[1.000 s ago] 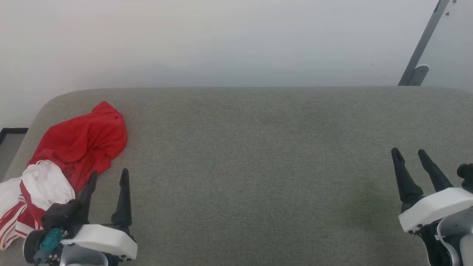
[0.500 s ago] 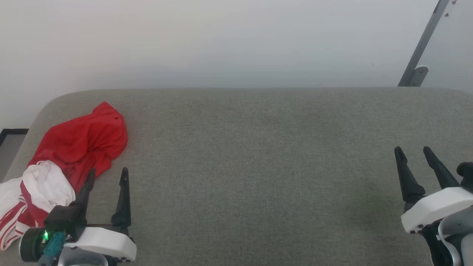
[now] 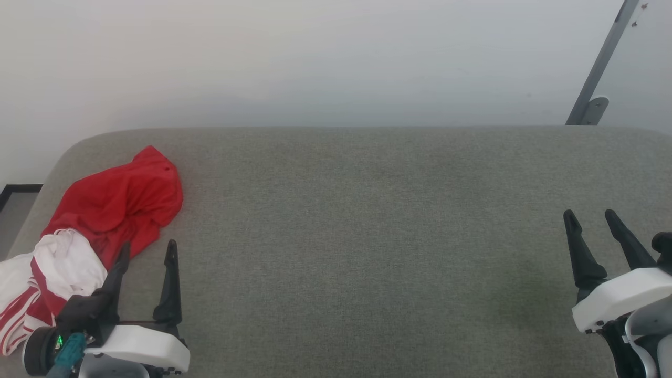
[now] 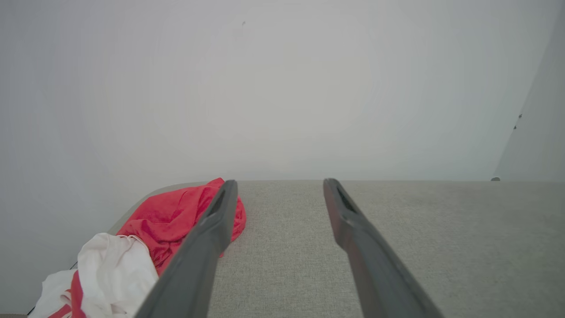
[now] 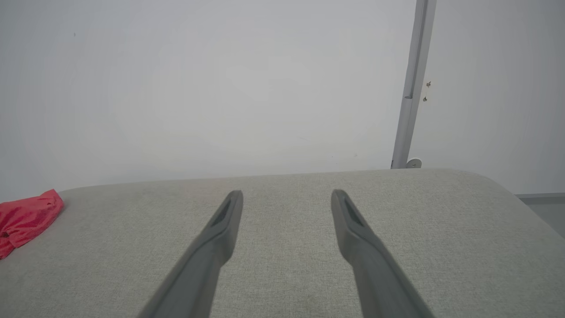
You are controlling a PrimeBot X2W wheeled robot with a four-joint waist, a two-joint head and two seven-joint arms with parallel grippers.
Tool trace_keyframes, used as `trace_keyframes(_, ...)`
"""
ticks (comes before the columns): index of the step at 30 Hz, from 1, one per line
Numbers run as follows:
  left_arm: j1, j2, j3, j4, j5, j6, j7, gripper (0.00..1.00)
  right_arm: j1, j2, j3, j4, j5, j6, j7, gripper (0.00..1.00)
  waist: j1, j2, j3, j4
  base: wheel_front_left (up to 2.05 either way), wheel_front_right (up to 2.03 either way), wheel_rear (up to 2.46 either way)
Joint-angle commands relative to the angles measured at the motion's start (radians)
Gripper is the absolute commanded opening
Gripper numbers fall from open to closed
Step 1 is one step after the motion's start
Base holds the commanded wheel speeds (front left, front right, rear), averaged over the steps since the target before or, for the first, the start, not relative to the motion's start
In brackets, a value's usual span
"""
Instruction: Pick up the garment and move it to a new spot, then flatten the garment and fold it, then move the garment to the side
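Crumpled bright red soft sports garment w/ white panels (image 3: 113, 202) lay at 9 o'clock on grey woven padded surface (image 3: 367, 236), near its edge. L gripper (image 3: 148, 247) was spread wide, empty, just beside it. R gripper (image 3: 589, 214) was likewise, at 3 o'clock. Risk as I judged it: pinching one layer only, so bundle drags and slips off the edge.

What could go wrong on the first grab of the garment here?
1. The garment lies crumpled at the left end of the grey surface, its white part near the edge: a nudge from the open left gripper could push it off.
2. Bunched folds: a pinch may catch several layers, making flattening harder.
3. The right gripper, open, sits far across: a long reach to help.
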Motion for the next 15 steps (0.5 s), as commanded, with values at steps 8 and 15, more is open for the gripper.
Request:
trace_keyframes(8,-0.001,-0.017,0.032,0.021,-0.060,-0.040,-0.008,1.00,0.016,-0.005,0.001,-0.010,0.004,0.000,0.003,1.00,-0.0001,0.0000,-0.006,0.025,0.00,0.00,0.00)
trace_keyframes(15,-0.020,-0.012,0.056,0.064,-0.072,-0.056,-0.010,1.00,0.027,-0.015,0.021,-0.017,0.009,0.000,0.008,1.00,-0.0001,0.0000,-0.016,0.083,0.00,0.00,0.00)
